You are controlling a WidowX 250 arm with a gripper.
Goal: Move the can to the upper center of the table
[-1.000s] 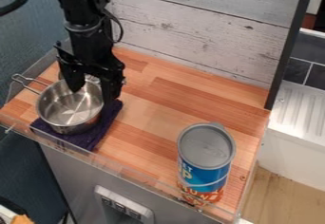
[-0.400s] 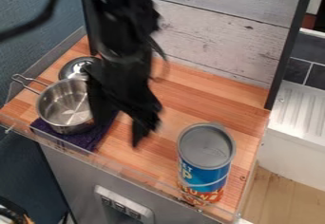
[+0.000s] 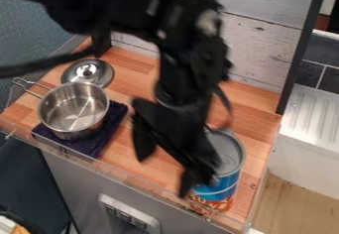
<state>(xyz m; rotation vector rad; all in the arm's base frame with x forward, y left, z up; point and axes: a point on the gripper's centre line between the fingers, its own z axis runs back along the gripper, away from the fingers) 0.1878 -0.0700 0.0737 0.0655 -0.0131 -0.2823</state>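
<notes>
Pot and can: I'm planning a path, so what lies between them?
The camera view shows purple cloth, then wooden tabletop, with the gripper hanging over it.

Left of the gripper's (image 3: 164,176) jaws, the pot (image 3: 74,110) is resting on the cloth (image 3: 115,123), the lid (image 3: 88,72) lying behind, the can (image 3: 232,154) standing right.

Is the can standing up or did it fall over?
Standing up: the can has its grey top facing up, with its blue label below.

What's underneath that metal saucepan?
A dark purple cloth sticks out from under the saucepan. The area directly beneath its base is covered, so I can't tell what else is there.
</notes>
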